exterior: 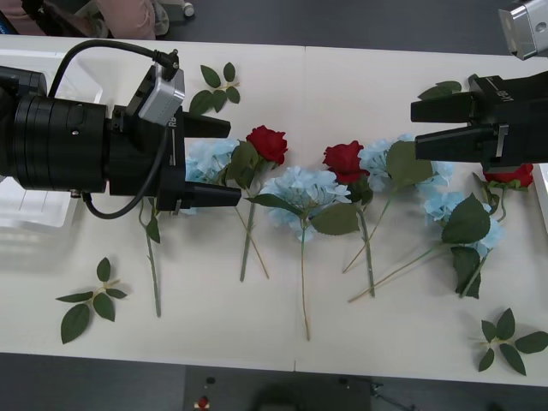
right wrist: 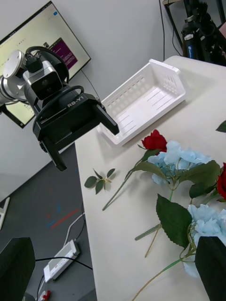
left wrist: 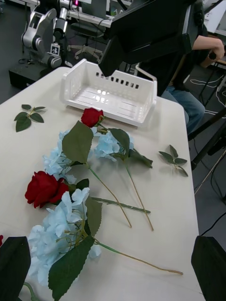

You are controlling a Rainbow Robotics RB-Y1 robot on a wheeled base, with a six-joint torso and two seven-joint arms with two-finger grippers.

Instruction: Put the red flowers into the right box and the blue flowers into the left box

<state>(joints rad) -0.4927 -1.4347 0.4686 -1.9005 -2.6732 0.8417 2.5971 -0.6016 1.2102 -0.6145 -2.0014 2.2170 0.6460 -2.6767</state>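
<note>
Nothing sorted yet, judging by how things lie: the white table (exterior: 257, 325) has all the flowers in a loose row across its middle, and both boxes look empty. The left box (exterior: 34, 205), a translucent ribbed tray, sits at the table's left edge behind the left arm; the right wrist view shows its slotted bottom bare (right wrist: 146, 101). The right box (left wrist: 110, 91) sits at the table's right edge, only a thin rim of it (exterior: 543, 184) in the front view, also bare inside. Left end effector (exterior: 224, 160) hovers over the left part of the row, black fingers open and holding nothing, tips just beside a pale-blue flower head. Right end effector (exterior: 421, 130) hangs over the right part of the row, fingers open, empty. Blue flowers: one under the left fingers (exterior: 208, 158), one in the middle (exterior: 304, 188), one further right (exterior: 381, 158), one near the right edge (exterior: 449, 205). Red flowers: four roses, one hidden under the left end effector, left-centre (exterior: 267, 143), centre (exterior: 345, 161), and one partly hidden under the right end effector (exterior: 512, 176) near the right box. Loose green leaf sprigs (exterior: 90, 300) lie near the corners, not part of the job. All eight stems left to move; first grasp not yet made.
</note>
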